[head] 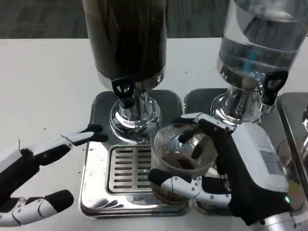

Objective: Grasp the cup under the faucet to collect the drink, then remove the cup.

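Right hand [240,168] had its fingers wrapped around the clear ribbed cup [180,156] in the lower middle of the frame, a bit of dark drink in the bottom. Cup sat over the right edge of the steel drip tray [103,192], below and right of the dark dispenser's faucet [124,89]. Left hand [33,178] hung at lower left, fingers spread, holding nothing. Clear water dispenser [260,43] stood upper right.
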Controlling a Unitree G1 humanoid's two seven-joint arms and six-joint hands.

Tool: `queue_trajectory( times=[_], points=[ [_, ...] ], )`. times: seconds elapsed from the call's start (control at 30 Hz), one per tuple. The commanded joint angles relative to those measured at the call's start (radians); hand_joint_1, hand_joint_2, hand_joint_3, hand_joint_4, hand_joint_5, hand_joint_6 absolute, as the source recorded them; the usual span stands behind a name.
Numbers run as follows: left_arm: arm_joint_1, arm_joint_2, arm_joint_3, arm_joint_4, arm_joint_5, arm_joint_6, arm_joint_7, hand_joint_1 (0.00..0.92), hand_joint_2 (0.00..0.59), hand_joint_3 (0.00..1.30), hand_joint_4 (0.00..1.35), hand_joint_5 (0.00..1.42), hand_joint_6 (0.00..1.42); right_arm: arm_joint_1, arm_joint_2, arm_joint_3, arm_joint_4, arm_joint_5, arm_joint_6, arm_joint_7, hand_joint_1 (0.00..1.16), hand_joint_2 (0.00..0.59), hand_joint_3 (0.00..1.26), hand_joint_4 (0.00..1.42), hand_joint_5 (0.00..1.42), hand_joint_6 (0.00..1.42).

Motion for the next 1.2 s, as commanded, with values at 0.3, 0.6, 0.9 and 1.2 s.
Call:
queue_trajectory(
  times=[0.3,0.6,0.9,1.2],
  points=[
    [0.005,0.022,-0.011,-0.019,-0.025,0.003,-0.01,0.0,0.146,0.2,0.09,0.1,0.19,0.039,-0.001,-0.002,-0.094,0.009,-0.034,0.015,0.54,0.201,0.52,0.62,0.92,1.25],
    [0.01,0.019,-0.011,-0.029,-0.028,0.009,-0.007,0.0,0.145,0.2,0.09,0.11,0.19,0.066,0.0,-0.005,-0.122,0.012,-0.038,0.026,0.55,0.199,0.52,0.62,0.93,1.25],
    [0.027,0.017,-0.016,-0.052,-0.039,0.013,-0.01,0.0,0.145,0.2,0.1,0.11,0.19,0.079,0.003,-0.006,-0.141,0.016,-0.038,0.029,0.56,0.206,0.52,0.63,0.94,1.25],
    [0.03,0.014,-0.018,-0.057,-0.039,0.019,-0.01,0.0,0.144,0.2,0.1,0.11,0.19,0.079,0.007,-0.009,-0.142,0.021,-0.04,0.033,0.57,0.219,0.52,0.64,0.94,1.25]
  ],
)
